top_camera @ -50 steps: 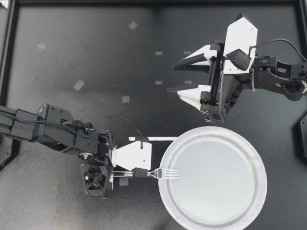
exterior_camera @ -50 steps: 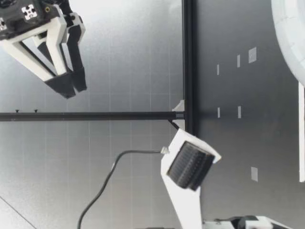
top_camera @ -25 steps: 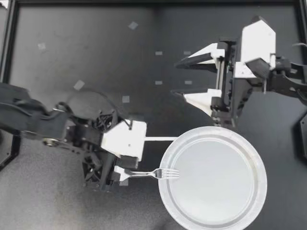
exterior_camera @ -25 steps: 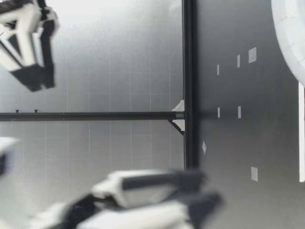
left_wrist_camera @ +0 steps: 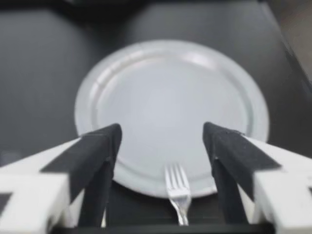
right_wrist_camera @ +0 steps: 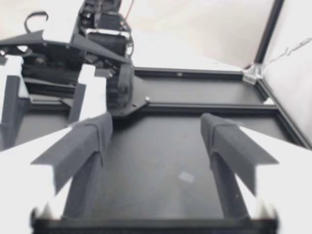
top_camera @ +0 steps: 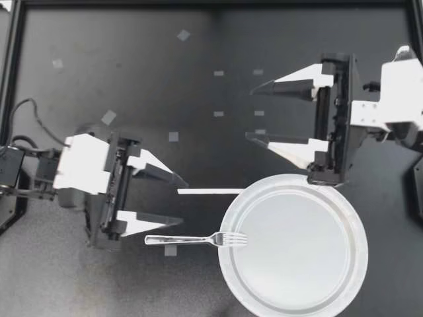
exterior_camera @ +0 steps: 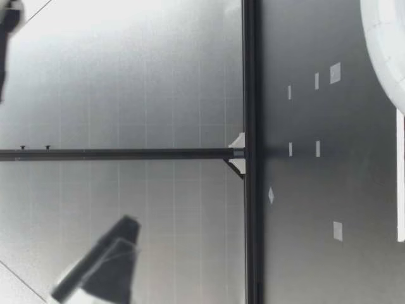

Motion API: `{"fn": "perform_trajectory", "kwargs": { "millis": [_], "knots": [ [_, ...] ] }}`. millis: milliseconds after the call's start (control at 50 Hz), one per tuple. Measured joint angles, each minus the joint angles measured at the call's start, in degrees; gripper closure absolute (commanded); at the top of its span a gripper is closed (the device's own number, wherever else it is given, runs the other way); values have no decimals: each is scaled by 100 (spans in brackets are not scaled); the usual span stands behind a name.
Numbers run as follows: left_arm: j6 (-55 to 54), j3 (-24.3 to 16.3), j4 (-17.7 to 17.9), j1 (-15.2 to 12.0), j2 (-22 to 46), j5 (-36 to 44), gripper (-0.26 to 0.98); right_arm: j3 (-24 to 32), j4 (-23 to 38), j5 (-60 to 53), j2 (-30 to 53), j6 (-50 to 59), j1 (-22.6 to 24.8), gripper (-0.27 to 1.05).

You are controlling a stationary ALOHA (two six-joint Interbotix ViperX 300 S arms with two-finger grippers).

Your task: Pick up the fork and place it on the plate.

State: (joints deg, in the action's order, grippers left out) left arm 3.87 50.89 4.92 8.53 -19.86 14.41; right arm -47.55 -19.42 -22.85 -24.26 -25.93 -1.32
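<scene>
Well, the fork (top_camera: 196,238) is only half home: its tines rest over the rim of the plate (top_camera: 297,264) on the side facing the left arm, while the handle sticks out from the plate and lies on the table (top_camera: 132,66). Nothing holds it. The left gripper (top_camera: 182,201) stands off from the plate, up high on the handle's side, jaws spread wide and empty. Both fingers are well higher than the handle and, as far as I can see from above, not touching it. Its wrist camera agrees: the fork (left_wrist_camera: 176,192) lies between the two dark fingers (left_wrist_camera: 100,146) with clear space on either side, tines on the plate (left_wrist_camera: 170,97). The right gripper (top_camera: 250,113) is high above the table, well apart from the fork, also wide open, with nothing between its fingers (right_wrist_camera: 83,141). From table height only a slice of the plate (exterior_camera: 383,44) shows, and no fork. I'd judge the placing partly done, since the fork touches the plate but most of it lies off it. If tines on the rim count, the arms need only clear away. If the whole fork must sit inside, the handle wants gripping again and moving toward the plate's middle.
</scene>
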Motion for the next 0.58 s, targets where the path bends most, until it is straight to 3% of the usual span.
{"fn": "perform_trajectory", "kwargs": {
  "millis": [120, 220, 580],
  "knots": [
    [79, 492, 0, 9, -105, 1301, 10, -132, 9, -519, 299, 79, 88, 6],
    [62, 782, 9, 0, -167, 1872, 10, -141, 9, -606, 606, 105, 105, 6],
    [0, 984, 18, 0, -176, 1942, 10, -26, 0, -659, 993, 114, 114, 6]
  ]
}}
